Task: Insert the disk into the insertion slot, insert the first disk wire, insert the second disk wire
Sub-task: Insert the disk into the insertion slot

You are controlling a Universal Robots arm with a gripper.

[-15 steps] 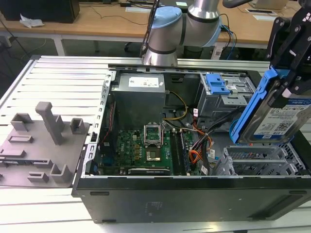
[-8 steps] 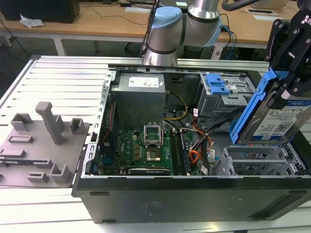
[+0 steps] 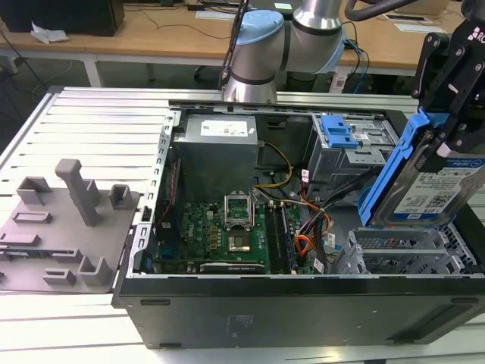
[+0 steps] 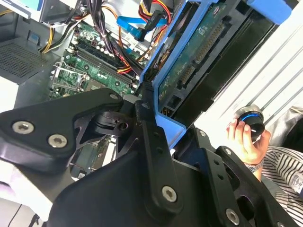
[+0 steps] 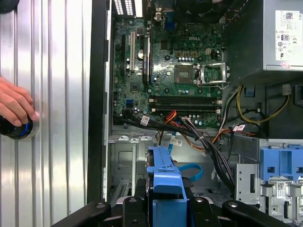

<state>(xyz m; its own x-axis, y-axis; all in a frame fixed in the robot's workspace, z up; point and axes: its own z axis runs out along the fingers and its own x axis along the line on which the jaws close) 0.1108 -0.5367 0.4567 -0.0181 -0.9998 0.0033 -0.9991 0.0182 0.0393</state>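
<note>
In the exterior view my gripper is shut on the disk, a silver drive with a white-and-blue label in a blue carrier frame. The disk hangs tilted, its lower end just above the insertion slot, a low grey perforated cage at the case's front corner on that view's right. The first wrist view looks past the carrier at the slot below. The second disk wire, a light-blue loop, lies beside the slot and also shows as a light-blue cable. Among the bundled cables I cannot tell which is the first disk wire.
A taller cage with a blue latch stands behind the slot. An orange cable and a black bundle run beside the motherboard. A grey fixture plate lies on the exterior view's left. A person's hand rests on a round knob outside the case.
</note>
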